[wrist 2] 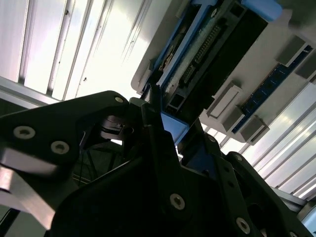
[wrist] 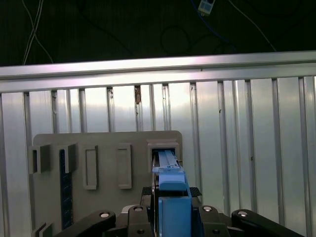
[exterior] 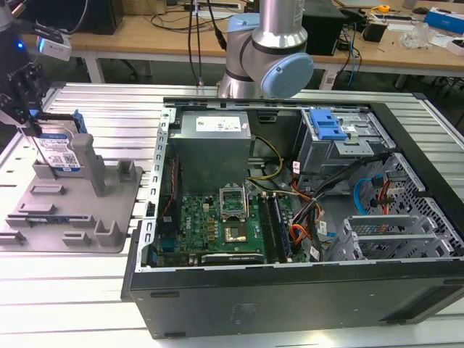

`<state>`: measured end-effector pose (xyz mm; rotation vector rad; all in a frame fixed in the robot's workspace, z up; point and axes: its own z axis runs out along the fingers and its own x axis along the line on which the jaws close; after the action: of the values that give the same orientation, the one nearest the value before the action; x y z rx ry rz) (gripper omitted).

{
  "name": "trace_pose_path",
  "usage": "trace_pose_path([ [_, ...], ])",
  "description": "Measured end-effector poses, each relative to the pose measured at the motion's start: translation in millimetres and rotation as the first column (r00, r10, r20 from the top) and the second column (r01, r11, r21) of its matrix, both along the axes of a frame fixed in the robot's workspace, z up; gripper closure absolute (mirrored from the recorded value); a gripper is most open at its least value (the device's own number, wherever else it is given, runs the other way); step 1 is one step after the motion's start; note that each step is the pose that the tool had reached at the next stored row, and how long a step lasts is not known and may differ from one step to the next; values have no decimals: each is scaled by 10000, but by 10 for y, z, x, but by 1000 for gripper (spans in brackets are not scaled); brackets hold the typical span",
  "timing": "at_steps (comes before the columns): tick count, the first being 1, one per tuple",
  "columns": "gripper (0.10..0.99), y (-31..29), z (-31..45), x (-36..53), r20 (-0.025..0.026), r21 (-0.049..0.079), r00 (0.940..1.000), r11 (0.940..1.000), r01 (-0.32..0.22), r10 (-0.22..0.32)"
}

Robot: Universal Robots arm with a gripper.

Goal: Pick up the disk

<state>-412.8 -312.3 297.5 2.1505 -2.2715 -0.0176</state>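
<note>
One disk [exterior: 59,151] stands on edge in the grey tray [exterior: 43,217], held upright between the tray's posts so its top edge is free to be gripped from above. The pincer [exterior: 25,109] sits directly over the tray, with its black fingers [wrist: 136,217] down either side of the disk's blue rail [wrist: 173,197] in the first wrist view; they look closed against it, though actual contact is hard to confirm, and the disk seems not yet lifted out of the tray. The tray rests on the ribbed metal bench [exterior: 109,109], beside the open computer case [exterior: 290,217]. Much of the disk's label is in plain view beside a tray post, and the pincer's own body blocks the grip point in the second wrist view.
</note>
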Motion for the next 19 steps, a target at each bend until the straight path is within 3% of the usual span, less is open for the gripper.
trace_pose_path([
  [6,718,0,102,0,-3,-1,10000,10000,-5,5],
  [12,718,0,325,10,-2,-1,10000,10000,-5,5],
  [15,718,0,557,14,-3,-1,10000,10000,-5,5],
  [17,718,0,662,14,-3,-1,10000,10000,-6,6],
  [19,718,0,830,16,-4,-2,10000,10000,-6,6],
])
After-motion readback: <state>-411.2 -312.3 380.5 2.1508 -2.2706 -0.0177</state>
